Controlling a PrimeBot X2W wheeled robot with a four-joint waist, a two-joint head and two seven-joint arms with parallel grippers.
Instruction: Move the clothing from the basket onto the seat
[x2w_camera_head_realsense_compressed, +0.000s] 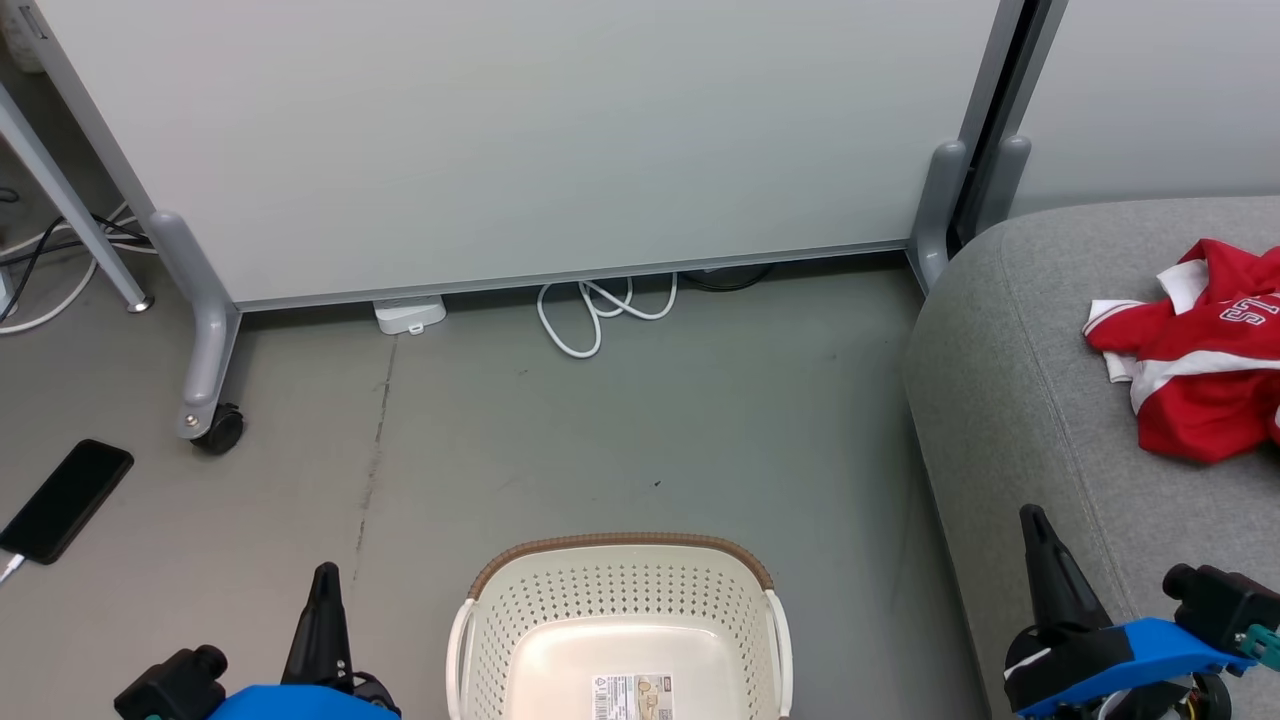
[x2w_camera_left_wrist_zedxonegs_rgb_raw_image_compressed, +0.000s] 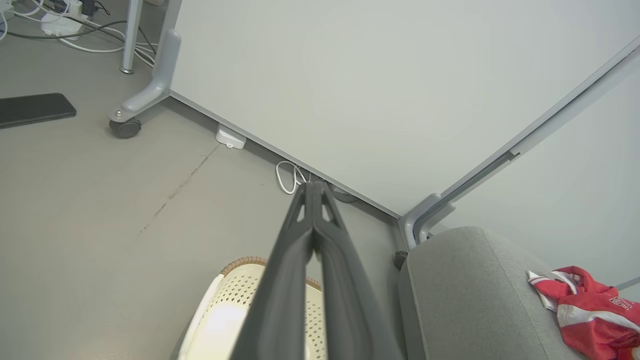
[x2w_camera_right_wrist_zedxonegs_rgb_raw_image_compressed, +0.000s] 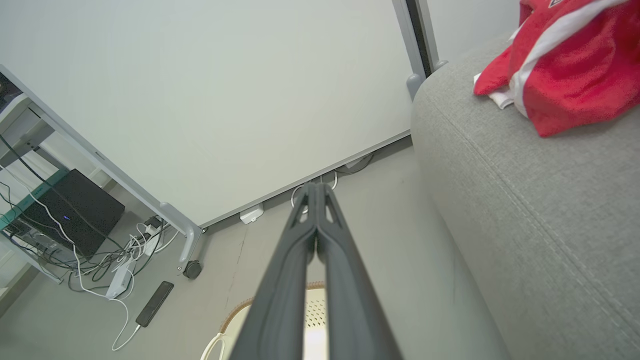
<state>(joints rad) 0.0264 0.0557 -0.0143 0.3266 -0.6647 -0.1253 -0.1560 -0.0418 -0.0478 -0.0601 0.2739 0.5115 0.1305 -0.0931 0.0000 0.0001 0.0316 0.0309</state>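
The red clothing (x2w_camera_head_realsense_compressed: 1205, 350) with white trim lies crumpled on the grey seat (x2w_camera_head_realsense_compressed: 1010, 400) at the right; it also appears as clothing (x2w_camera_left_wrist_zedxonegs_rgb_raw_image_compressed: 590, 310) and clothing (x2w_camera_right_wrist_zedxonegs_rgb_raw_image_compressed: 565, 65) in the wrist views. The cream basket (x2w_camera_head_realsense_compressed: 620, 625) with a brown rim stands on the floor at bottom centre, showing a bare bottom with a label. My left gripper (x2w_camera_head_realsense_compressed: 325, 575) is shut with nothing in it, left of the basket. My right gripper (x2w_camera_head_realsense_compressed: 1030, 520) is shut and empty over the seat's front edge. Both wrist views show the fingers pressed together: left gripper (x2w_camera_left_wrist_zedxonegs_rgb_raw_image_compressed: 314, 186), right gripper (x2w_camera_right_wrist_zedxonegs_rgb_raw_image_compressed: 316, 186).
A white partition on grey wheeled feet (x2w_camera_head_realsense_compressed: 215, 425) closes the back. A black phone (x2w_camera_head_realsense_compressed: 65, 500) on a cable lies on the floor at left. White cable loops (x2w_camera_head_realsense_compressed: 595, 310) and a white adapter (x2w_camera_head_realsense_compressed: 410, 315) sit under the partition. Grey floor lies between basket and partition.
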